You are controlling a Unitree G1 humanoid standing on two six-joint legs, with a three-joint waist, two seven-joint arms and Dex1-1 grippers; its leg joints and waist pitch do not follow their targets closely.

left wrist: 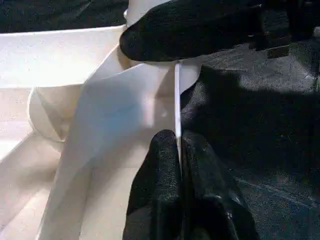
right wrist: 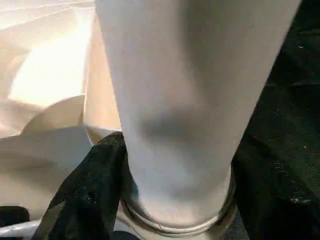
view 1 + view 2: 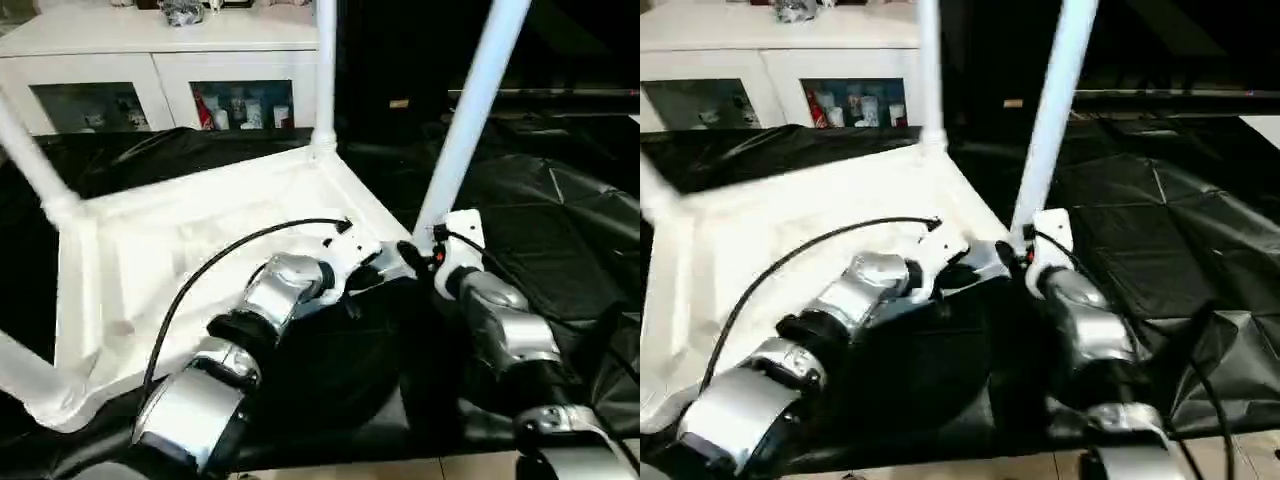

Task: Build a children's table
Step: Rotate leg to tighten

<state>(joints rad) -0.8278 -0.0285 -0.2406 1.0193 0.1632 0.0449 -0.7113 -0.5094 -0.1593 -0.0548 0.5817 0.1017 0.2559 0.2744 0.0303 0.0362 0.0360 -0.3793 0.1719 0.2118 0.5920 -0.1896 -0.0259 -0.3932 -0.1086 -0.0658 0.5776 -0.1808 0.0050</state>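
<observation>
Left hand (image 1: 179,165) is closed, pinching the tabletop (image 3: 200,240) rim; right hand (image 2: 165,200) seemingly grips a leg (image 3: 470,110).

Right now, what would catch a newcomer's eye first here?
A white tabletop lies upside down on the black table, legs sticking up from its corners. At the near right corner, the right gripper is around the base of a tall slanting leg, while the shut left gripper rests at the rim beside it.
</observation>
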